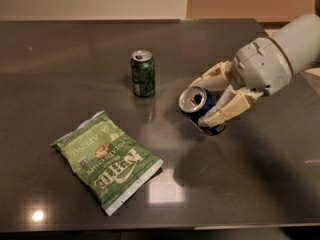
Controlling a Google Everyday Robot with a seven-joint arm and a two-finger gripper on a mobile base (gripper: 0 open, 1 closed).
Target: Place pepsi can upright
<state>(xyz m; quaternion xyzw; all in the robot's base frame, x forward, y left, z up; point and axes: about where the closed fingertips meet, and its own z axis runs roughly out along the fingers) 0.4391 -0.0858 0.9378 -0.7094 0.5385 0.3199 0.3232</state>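
The pepsi can (pixel 195 100) is dark blue with a silver top. It is tilted, top facing left and toward the camera, right of the table's middle. My gripper (pixel 200 104) reaches in from the right and is shut on it, one cream finger (pixel 212 76) behind the can and one (pixel 227 109) in front. The can's lower end is at or just above the table surface; I cannot tell whether it touches.
A green can (pixel 143 73) stands upright to the left of the pepsi can. A green chip bag (pixel 106 159) lies flat at the front left. The dark table (pixel 260 184) ends near the bottom of the view and at the far wall.
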